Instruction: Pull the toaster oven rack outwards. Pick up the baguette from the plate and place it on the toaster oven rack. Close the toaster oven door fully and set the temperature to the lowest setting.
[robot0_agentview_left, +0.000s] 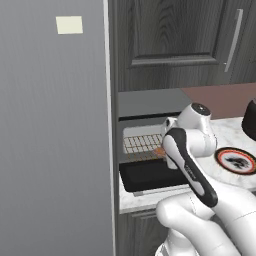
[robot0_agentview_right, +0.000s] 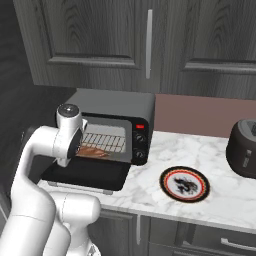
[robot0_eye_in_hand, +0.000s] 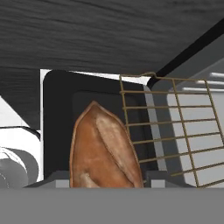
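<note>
I'm in a kitchen: dark wood cabinets (robot0_agentview_right: 100, 35) w/ bar handles, marble counter (robot0_agentview_right: 220, 195), my toaster oven (robot0_agentview_right: 117, 125) on it, plate (robot0_agentview_right: 184, 183) beside.

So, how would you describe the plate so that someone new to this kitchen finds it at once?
Start at the black toaster oven on the marble counter, with its door folded down. The plate lies flat on the counter to the oven's right, near the front edge. It is the round one with an orange-red rim and dark patterned centre, unlike the dark toaster further right.
</note>
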